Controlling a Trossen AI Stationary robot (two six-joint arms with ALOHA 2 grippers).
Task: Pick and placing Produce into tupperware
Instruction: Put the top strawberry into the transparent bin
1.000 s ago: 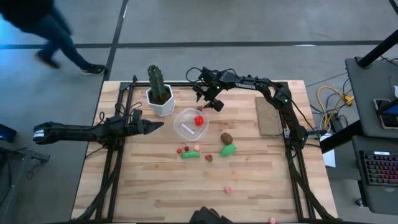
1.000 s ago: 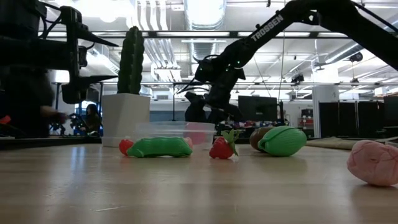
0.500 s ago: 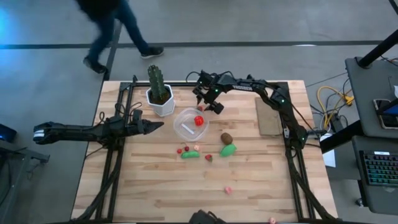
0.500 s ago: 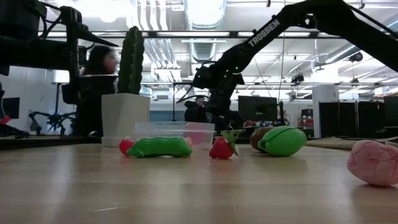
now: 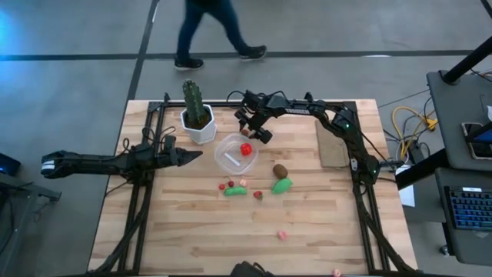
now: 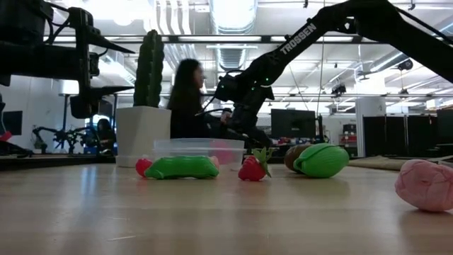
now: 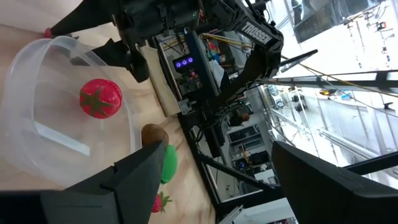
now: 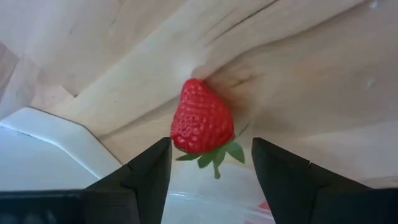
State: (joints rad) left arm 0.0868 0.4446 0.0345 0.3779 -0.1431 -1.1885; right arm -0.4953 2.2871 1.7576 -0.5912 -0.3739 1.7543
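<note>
- On the near part of the counter [image 5: 192, 231], a pink piece [image 6: 425, 184] lay alone. It bulked large in the low view and was a mere speck from above.
- Past it, a green pod [image 5: 235, 190], a small strawberry [image 6: 251, 168], a green oblong [image 5: 282, 185] and a brown oval [image 5: 280, 170] lay in a loose row on the wood, likely awaiting their turn.
- Behind that row stood the tupperware [image 5: 220, 148], with a red strawberry [image 5: 245, 149] inside it. Only the high and left wrist views looked down into it; the low view showed just a reddish blur through its wall.
- The left pincer [image 5: 192, 155] waited just beside the tupperware, fingers parted and empty.
- At the container's far rim hung the right pincer [image 5: 252, 127], spread wide and holding nothing. Its wrist camera framed another strawberry [image 8: 202, 118] lying on the wood between the fingers, so I judged it was lined up for the next pick. No other view showed that fruit clearly.
- The cactus [image 5: 194, 98] in its white pot [image 5: 201, 127] stood beside the tupperware, no part of the job.
- Beyond the counter, a person [image 5: 215, 31] walked the floor.
</note>
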